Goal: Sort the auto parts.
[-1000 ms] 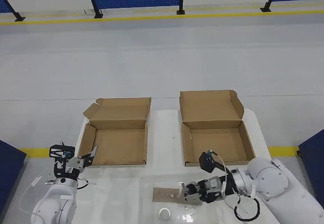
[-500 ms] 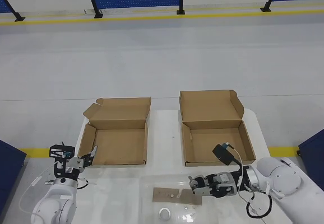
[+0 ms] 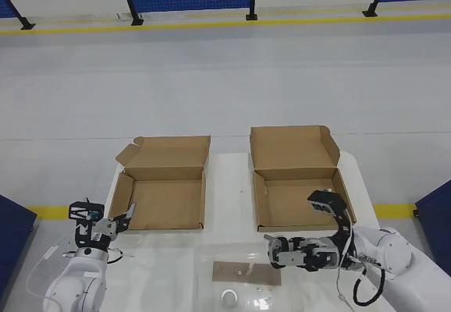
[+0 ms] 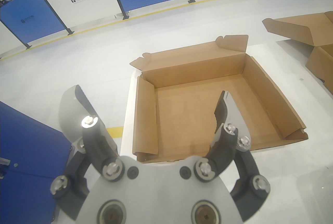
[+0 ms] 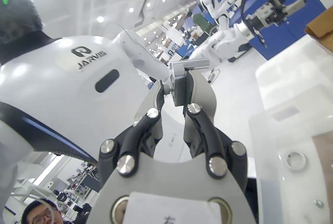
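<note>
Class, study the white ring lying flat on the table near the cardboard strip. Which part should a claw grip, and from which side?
Probably the rim, from straight above: the white ring lies flat and low on the table, hole upward, so one finger inside and one outside should pinch its wall; from the side there is little to catch.

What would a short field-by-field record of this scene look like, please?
left box: open, no parts visible inside
right box: open, no parts visible inside
left gripper: open, empty, near left box
right gripper: shut on metal part, in front of right box
on table: cardboard strip, white ring
</note>
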Controlling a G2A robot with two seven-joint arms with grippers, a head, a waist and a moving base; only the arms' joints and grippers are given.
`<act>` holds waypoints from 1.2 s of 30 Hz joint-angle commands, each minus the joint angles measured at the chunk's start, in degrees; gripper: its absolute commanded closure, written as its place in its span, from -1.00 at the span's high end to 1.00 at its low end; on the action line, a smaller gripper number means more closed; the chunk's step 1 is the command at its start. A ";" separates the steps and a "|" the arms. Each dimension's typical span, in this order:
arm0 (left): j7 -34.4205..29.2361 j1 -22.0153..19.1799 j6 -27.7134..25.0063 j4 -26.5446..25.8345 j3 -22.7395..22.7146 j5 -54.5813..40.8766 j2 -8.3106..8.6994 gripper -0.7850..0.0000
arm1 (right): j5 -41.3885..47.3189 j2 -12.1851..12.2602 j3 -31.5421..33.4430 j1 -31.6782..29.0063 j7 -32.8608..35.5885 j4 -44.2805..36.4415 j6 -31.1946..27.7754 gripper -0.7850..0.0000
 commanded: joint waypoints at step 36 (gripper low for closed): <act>0.00 0.00 0.00 0.00 0.00 0.00 0.00 1.00 | 34.30 -5.57 -0.63 4.76 9.06 -7.35 9.07 -1.00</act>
